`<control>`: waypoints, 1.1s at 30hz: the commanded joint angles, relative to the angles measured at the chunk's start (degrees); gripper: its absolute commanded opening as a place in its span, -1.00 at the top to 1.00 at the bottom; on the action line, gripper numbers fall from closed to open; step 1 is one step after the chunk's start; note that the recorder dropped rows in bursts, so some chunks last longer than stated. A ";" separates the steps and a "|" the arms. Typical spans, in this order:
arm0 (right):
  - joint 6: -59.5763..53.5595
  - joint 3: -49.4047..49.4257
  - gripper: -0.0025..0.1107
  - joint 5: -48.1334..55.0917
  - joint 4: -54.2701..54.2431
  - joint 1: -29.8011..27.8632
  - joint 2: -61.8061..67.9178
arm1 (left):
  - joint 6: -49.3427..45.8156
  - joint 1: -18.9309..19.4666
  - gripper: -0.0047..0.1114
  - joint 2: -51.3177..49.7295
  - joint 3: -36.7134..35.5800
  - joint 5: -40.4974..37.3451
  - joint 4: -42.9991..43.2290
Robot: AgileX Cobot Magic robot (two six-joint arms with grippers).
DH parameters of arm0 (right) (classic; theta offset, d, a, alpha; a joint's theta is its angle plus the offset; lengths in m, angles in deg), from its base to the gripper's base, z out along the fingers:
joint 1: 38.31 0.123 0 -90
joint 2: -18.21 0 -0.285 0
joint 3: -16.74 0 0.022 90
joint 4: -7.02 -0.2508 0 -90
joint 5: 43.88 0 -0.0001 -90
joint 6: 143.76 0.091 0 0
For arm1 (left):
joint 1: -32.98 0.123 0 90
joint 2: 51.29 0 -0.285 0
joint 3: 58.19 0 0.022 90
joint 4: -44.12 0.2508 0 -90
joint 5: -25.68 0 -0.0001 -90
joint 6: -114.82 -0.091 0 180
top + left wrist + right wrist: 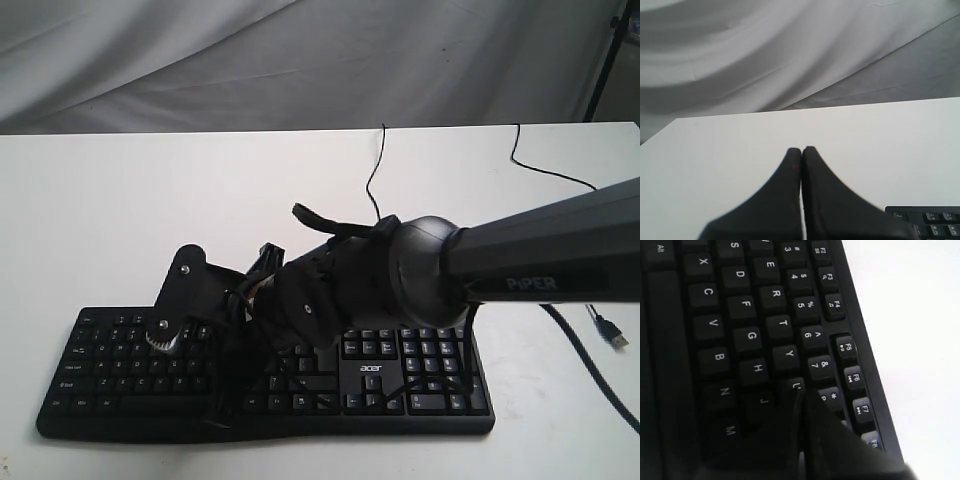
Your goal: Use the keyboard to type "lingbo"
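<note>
Right pincer point(800, 394) — tips together — over the keyboard point(740, 330) at U; left pincer point(801, 149), likewise together, off its corner

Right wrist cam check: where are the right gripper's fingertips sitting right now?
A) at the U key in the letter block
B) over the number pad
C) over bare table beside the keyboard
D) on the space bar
A: the right wrist view shows the right gripper, fingers pressed together, with its tips right at the U key of the keyboard.
</note>
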 commanded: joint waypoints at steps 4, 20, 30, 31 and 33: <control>-0.95 -0.29 0.96 -0.32 0.47 -0.61 0.25 | 0.16 -0.22 0.91 -0.18 -0.29 0.25 -0.03; -1.06 -0.29 0.96 -0.11 0.47 -0.61 1.76 | 0.16 -0.22 0.91 -0.18 -0.29 0.25 -0.03; -1.06 -0.29 0.96 1.63 0.70 -0.61 -1.57 | 0.16 -0.22 0.91 -0.18 -0.29 0.25 -0.03; -1.06 -0.29 0.96 1.97 0.70 -0.61 -1.72 | 0.16 -0.22 0.91 -0.18 -0.29 0.25 -0.03; -1.06 -0.29 0.96 2.66 0.70 -0.51 -2.10 | 0.16 -0.22 0.91 -0.18 -0.29 0.25 -0.03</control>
